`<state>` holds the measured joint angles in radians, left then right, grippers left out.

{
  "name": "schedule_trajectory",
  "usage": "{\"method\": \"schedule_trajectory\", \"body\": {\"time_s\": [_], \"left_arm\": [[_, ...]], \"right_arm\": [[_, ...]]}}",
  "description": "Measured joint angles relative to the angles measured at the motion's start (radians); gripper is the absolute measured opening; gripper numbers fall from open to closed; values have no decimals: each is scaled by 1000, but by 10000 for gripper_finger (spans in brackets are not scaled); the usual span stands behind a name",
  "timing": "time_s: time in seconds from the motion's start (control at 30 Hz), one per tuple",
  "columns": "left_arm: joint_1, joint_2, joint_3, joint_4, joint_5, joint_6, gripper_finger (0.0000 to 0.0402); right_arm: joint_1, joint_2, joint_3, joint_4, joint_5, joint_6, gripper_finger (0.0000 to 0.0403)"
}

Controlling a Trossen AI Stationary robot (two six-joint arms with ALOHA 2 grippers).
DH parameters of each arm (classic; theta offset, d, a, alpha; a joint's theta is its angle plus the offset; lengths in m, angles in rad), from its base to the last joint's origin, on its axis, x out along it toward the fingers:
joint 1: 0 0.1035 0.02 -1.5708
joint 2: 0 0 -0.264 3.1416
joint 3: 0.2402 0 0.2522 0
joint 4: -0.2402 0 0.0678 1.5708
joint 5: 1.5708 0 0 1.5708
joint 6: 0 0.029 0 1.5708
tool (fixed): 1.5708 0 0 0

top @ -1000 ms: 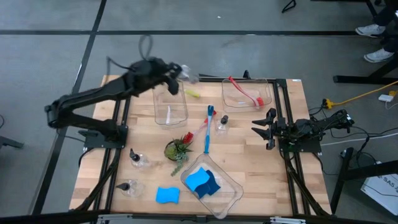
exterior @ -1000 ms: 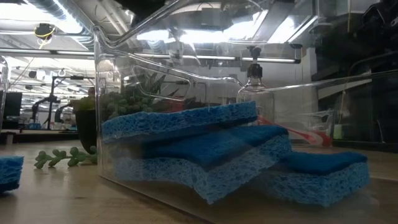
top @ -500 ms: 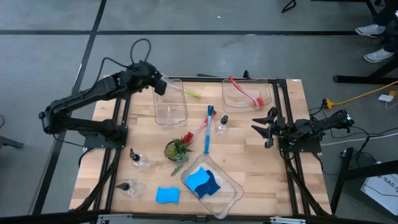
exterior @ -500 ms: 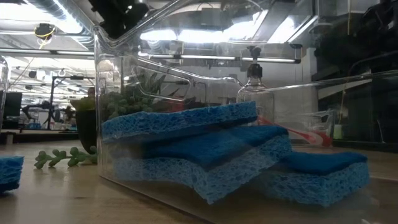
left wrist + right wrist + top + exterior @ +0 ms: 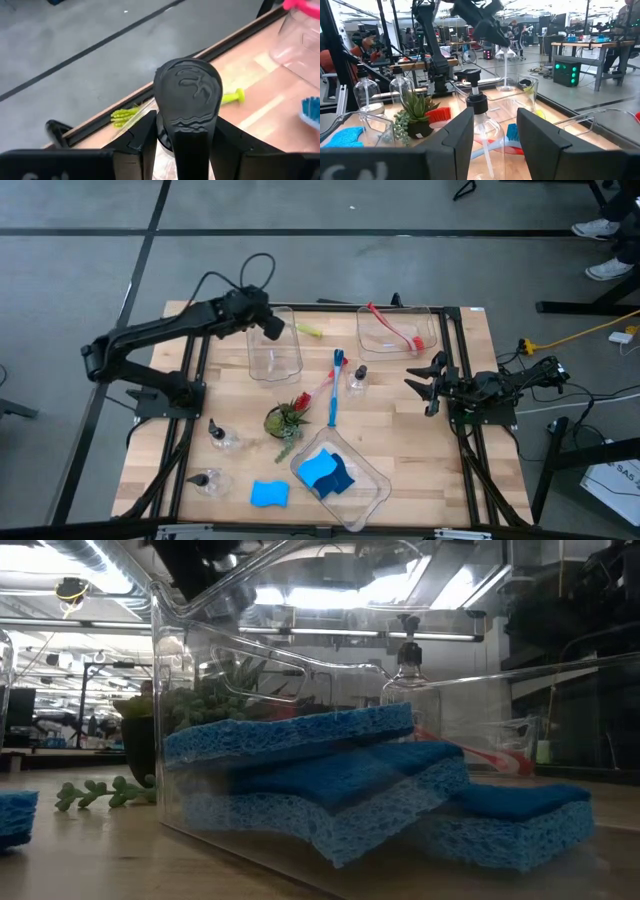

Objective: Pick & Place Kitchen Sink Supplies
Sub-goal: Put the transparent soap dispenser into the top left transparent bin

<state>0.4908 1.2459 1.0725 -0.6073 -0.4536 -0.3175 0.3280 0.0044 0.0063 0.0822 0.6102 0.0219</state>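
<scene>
Left tool (image 5: 272,326) clamped on a pump bottle (image 5: 186,107), above a clear bin (image 5: 274,346) at the surface's (image 5: 400,430) far side. Right tool (image 5: 418,386) fingers apart, parked at right edge.

The left arm reaches in from the table's left side and stretches across toward the far edge. It bends at the elbow, and a cable loops up above its wrist. The left gripper (image 5: 272,326) hangs up in the air and points down and to the right. Its fingers (image 5: 187,125) are closed around a pump bottle.

The right arm is folded up small at the table's right edge. The right gripper (image 5: 423,387) points toward the middle of the table. Its fingers (image 5: 457,137) are spread apart.
</scene>
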Motion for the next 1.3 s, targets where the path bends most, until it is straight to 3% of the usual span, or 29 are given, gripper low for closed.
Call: {"method": "schedule_trajectory", "body": {"time_s": [0.2, 0.53, 0.8, 1.07, 1.3], "left_arm": [[-6, 104, 0, 164, -1, 58, 128], [-4, 195, 0, 203, -13, 13, 128], [-4, 208, 0, 209, -57, -44, 129], [-6, 205, 0, 172, -60, -75, 178], [-19, 193, 0, 160, -73, -91, 175]], "right_arm": [[0, 0, 0, 0, 0, -3, 149], [0, 0, 0, 0, 0, -3, 149], [0, 0, 0, 0, 0, -8, 149], [0, 0, 0, 0, 0, -7, 149], [0, 0, 0, 0, 0, -6, 149]]}}
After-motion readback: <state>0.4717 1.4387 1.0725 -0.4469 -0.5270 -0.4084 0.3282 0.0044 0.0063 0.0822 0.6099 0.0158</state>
